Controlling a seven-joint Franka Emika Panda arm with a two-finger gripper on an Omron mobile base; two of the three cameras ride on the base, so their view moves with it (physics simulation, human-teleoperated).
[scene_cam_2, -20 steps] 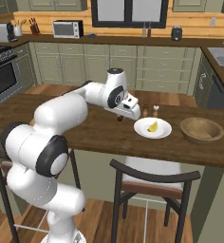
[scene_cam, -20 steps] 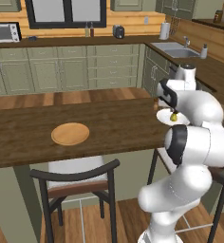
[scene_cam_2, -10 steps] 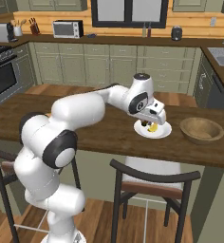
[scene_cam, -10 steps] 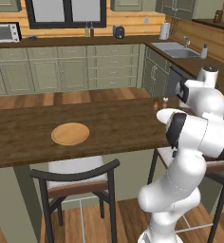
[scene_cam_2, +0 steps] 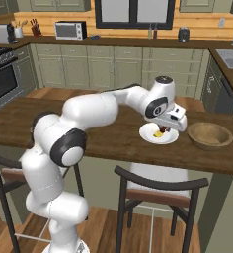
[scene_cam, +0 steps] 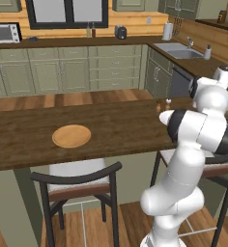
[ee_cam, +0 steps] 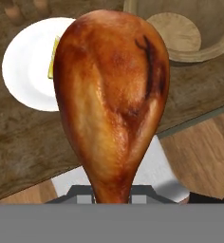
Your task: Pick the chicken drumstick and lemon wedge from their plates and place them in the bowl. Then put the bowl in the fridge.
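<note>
Gripping the chicken drumstick point(ee_cam: 111, 102) by its thin bone end, the tool point(scene_cam_2: 169, 127) hangs over the white plate point(scene_cam_2: 149, 134) with the meat pointing away from the fingers. Beneath it the lemon wedge point(ee_cam: 51, 64) lies on that plate. Beyond the plate, the wooden bowl point(scene_cam_2: 210, 134) sits on the table point(scene_cam_2: 59, 129), just beside it.

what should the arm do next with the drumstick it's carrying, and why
Probably carry the chicken drumstick a bit farther sideways until it is over the wooden bowl, then lower it. The gripper holds it above the white plate, where the lemon wedge lies, and the bowl stands beside that plate with nothing in it.
</note>
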